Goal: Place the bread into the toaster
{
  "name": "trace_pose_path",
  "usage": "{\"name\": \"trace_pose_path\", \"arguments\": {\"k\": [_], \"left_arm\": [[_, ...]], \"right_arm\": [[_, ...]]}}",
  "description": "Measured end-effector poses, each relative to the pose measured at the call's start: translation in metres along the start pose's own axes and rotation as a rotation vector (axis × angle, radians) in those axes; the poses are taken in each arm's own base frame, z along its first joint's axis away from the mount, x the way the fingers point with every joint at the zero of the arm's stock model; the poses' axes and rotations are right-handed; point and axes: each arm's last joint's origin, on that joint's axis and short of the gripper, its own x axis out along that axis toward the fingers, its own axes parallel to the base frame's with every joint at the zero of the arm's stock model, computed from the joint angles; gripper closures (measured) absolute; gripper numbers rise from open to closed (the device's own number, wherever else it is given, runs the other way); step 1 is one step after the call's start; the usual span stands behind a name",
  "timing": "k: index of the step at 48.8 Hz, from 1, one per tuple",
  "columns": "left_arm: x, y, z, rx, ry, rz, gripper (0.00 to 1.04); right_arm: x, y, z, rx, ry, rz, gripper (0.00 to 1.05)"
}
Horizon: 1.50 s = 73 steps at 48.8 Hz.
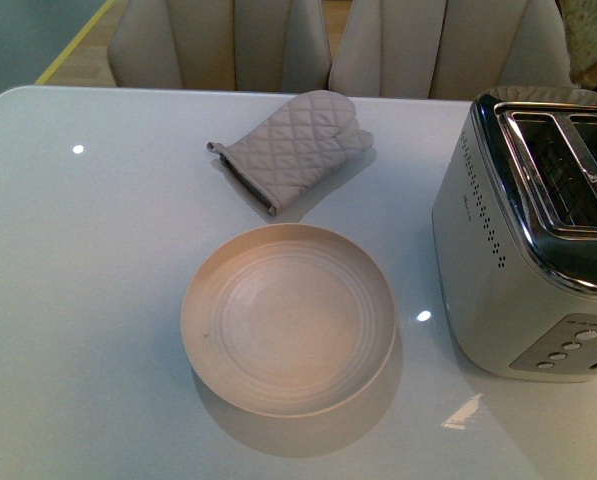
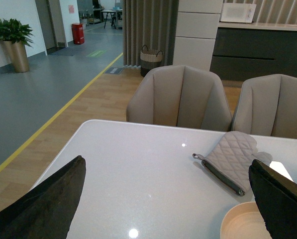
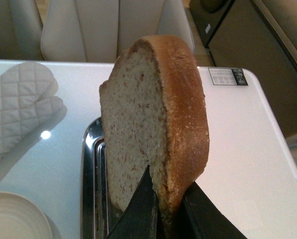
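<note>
The right claw [image 3: 163, 199] is pinched narrow on the crust edge of the bread [image 3: 153, 124], its two dark fingers [image 3: 138, 211] pressing either face of the slice. The bread is held on edge, with the speckled crumb on one side and the brown crust curving round the other. It is over the shiny top of the toaster [image 3: 91, 164]. Whether it touches a slot cannot be told.

The left claw [image 2: 166, 164] is spread wide and holds nothing, above the white tabletop [image 1: 88, 280].

In the front view the toaster stands on the right of the tabletop, partly cut off by the frame. An empty beige plate [image 1: 288, 320] sits near its left side. A quilted oven mitt [image 1: 293, 145] lies flat beyond the plate, towards two padded chairs [image 2: 178, 97].
</note>
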Motion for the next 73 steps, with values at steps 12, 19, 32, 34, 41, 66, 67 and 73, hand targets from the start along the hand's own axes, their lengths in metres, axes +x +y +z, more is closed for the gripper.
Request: {"name": "trace_pose_path", "arguments": {"k": [12, 19, 32, 34, 41, 66, 67, 73], "left_arm": [[0.0, 0.0, 0.0, 0.0, 0.0, 0.0, 0.07], [0.0, 0.0, 0.0, 0.0, 0.0, 0.0, 0.07], [0.0, 0.0, 0.0, 0.0, 0.0, 0.0, 0.07], [0.0, 0.0, 0.0, 0.0, 0.0, 0.0, 0.07], [0.0, 0.0, 0.0, 0.0, 0.0, 0.0, 0.07], [0.0, 0.0, 0.0, 0.0, 0.0, 0.0, 0.07], [0.0, 0.0, 0.0, 0.0, 0.0, 0.0, 0.07], [0.0, 0.0, 0.0, 0.0, 0.0, 0.0, 0.07]], "right_arm": [[-0.004, 0.013, -0.028, -0.004, 0.072, -0.046, 1.01], [0.0, 0.017, -0.037, 0.005, 0.097, -0.068, 1.01], [0.012, 0.024, -0.048, -0.007, 0.139, -0.101, 1.01], [0.014, 0.025, -0.049, -0.014, 0.146, -0.104, 1.01], [0.023, 0.031, -0.053, -0.031, 0.166, -0.108, 1.01], [0.051, 0.039, -0.082, -0.006, 0.206, -0.069, 0.76], [0.051, 0.039, -0.082, -0.003, 0.204, -0.067, 0.74], [0.045, 0.029, -0.083, 0.034, 0.167, -0.069, 0.53]]}}
